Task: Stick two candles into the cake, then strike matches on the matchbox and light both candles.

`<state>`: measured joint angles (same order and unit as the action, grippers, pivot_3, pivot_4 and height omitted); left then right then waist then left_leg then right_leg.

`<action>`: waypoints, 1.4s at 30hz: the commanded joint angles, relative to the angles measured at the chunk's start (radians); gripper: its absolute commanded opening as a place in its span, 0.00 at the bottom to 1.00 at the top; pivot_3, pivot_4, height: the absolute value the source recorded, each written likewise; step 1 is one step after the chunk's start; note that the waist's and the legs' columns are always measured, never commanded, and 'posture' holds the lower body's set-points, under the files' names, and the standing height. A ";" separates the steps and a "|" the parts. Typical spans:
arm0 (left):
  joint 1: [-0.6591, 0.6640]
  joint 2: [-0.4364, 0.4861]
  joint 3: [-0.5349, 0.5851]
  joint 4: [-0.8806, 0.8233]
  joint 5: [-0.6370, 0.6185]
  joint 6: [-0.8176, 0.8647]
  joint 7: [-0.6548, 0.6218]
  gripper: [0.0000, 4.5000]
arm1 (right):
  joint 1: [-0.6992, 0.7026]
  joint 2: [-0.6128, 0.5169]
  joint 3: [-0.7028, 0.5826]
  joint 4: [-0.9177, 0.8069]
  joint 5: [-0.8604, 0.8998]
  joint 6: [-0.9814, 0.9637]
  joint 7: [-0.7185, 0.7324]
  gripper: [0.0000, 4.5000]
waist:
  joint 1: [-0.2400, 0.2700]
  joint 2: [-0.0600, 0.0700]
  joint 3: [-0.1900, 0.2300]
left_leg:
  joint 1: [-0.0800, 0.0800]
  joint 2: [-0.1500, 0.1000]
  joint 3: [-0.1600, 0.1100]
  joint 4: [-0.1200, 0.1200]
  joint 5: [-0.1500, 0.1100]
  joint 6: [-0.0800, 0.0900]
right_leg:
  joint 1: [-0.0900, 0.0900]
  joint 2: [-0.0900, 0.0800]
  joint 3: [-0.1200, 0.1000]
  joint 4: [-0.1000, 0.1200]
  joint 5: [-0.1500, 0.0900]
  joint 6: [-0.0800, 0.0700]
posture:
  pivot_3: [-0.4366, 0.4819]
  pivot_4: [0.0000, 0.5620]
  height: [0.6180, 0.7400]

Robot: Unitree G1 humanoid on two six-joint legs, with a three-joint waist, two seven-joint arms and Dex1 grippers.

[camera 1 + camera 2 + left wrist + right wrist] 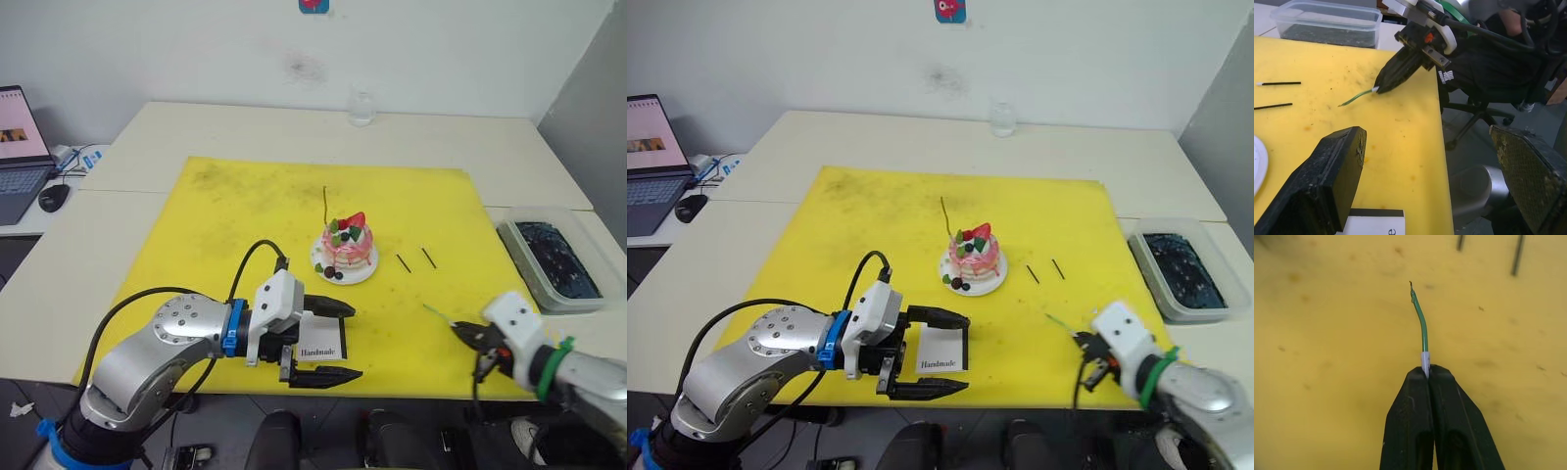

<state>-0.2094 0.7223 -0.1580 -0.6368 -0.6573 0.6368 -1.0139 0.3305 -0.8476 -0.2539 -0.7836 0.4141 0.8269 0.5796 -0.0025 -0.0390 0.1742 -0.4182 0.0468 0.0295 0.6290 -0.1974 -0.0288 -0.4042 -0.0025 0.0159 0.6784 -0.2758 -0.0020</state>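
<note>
Big yellow rectangular mat covers the middle of the pale tabletop. Near mat centre sits the small round pink cake w/ red strawberry and green + dark berries on top, on a small white plate. One thin, slightly wavy dark-looking candle already stands in the cake, leaning a bit. Flat white matchbox w/ black edge strip and the word "Handmade" lies at the mat's near edge, between the wide-open black fingers of the left gripper, which grips nothing (box edge also shows in left wrist view). Right gripper, fingers closed tight, pinches the second candle by its white base end; thin green stem curves slightly, tiny dark wick at tip, held low over the mat's near right part. Two short straight dark matches lie side by side on the mat, just right of the cake, apart from both grippers.
</note>
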 commanded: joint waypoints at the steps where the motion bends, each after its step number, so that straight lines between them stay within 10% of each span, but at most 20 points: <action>1: -0.034 -0.015 -0.002 -0.029 -0.031 0.017 0.014 1.00 | 0.069 -0.059 -0.123 0.096 -0.034 -0.160 0.154 0.00 | 0.000 0.000 0.000 | 0.000 0.000 0.000 0.000 0.000 0.000 | 0.000 0.000 0.000 0.000 0.000 0.000 | 0.48 0.27 1.00; 13: -0.070 -0.037 -0.023 -0.013 -0.017 0.024 0.029 1.00 | 0.095 -0.092 -0.148 0.229 -0.039 -0.187 0.257 0.00 | -0.002 0.000 0.000 | 0.000 0.000 -0.001 0.000 0.000 0.000 | 0.000 0.002 0.000 0.001 0.001 0.003 | 0.48 0.27 1.00; 22: -0.063 -0.034 -0.019 -0.033 -0.020 0.031 0.048 1.00 | 0.063 -0.157 -0.244 0.175 0.028 -0.084 0.330 0.69 | -0.002 0.000 0.000 | 0.000 0.000 0.000 0.000 0.000 0.000 | 0.001 0.002 0.000 0.001 0.002 0.003 | 0.48 0.27 1.00; 28: -0.047 -0.023 -0.028 -0.033 0.012 -0.005 0.037 1.00 | 0.035 -0.315 -0.267 0.115 0.063 0.046 0.411 0.69 | -0.002 0.000 0.000 | 0.000 0.000 -0.001 0.001 0.000 0.000 | 0.001 0.003 0.000 0.001 0.002 0.004 | 0.48 0.27 1.00; 42: -0.033 -0.083 -0.107 -0.066 0.062 -0.030 0.095 1.00 | -0.359 -0.492 0.174 0.185 0.085 0.327 0.324 0.69 | 0.000 0.000 0.001 | -0.001 -0.001 0.000 0.000 0.000 0.000 | 0.000 0.002 0.000 0.000 0.002 0.005 | 0.48 0.27 1.00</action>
<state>-0.2360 0.6493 -0.2585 -0.6633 -0.6007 0.6231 -0.9265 -0.0114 -1.3237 -0.0908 -0.6034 0.5141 1.1632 0.9102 -0.0023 -0.0392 0.1748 -0.4193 0.0462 0.0298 0.6295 -0.1974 -0.0288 -0.4045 -0.0002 0.0163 0.6782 -0.2735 0.0031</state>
